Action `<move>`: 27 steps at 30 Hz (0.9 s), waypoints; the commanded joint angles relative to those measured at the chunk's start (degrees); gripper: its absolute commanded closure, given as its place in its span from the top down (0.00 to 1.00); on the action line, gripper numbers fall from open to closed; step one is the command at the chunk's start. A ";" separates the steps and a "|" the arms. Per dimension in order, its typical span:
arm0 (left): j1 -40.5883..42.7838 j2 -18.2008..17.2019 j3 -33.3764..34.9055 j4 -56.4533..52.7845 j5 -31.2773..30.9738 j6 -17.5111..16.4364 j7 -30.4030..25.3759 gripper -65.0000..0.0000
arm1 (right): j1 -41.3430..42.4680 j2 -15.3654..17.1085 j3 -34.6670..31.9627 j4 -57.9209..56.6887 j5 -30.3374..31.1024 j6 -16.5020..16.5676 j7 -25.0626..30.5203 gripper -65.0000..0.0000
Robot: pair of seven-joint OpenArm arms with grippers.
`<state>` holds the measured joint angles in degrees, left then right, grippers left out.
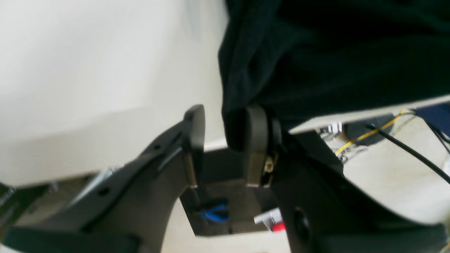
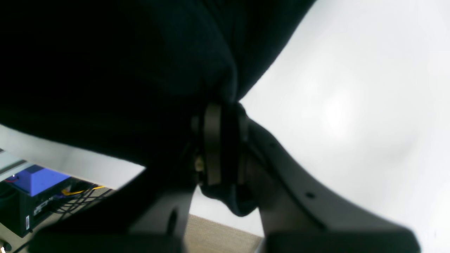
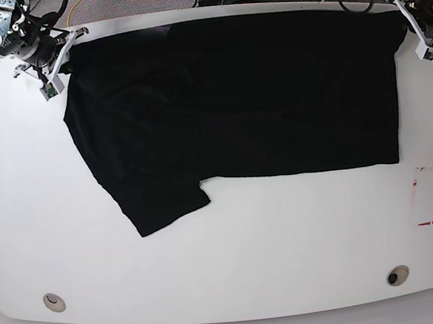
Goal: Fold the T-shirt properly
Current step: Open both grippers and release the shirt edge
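T-shirt [image 3: 232,97]: lay spread on the white table [image 3: 227,247].
Left gripper [image 1: 225,130]: jaws apart, cloth against one finger.
Right gripper [image 2: 223,140]: clamped on cloth.

You will find no readable text, label, brand or number in any view. The red outlined marking [image 3: 428,195] near the bench's [image 3: 289,240] right edge carries no legible characters, and the black T-shirt [image 3: 233,104] shows no print.
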<state>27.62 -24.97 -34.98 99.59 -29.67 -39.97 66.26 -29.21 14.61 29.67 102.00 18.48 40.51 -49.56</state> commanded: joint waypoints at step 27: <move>-12.01 -5.31 -11.92 7.00 -5.01 -0.03 11.67 0.68 | 0.42 0.29 0.53 8.64 -2.00 -0.51 -6.31 0.62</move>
<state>15.79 -29.17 -46.78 105.75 -33.36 -39.94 78.76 -29.23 14.13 29.82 109.58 16.08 40.10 -56.25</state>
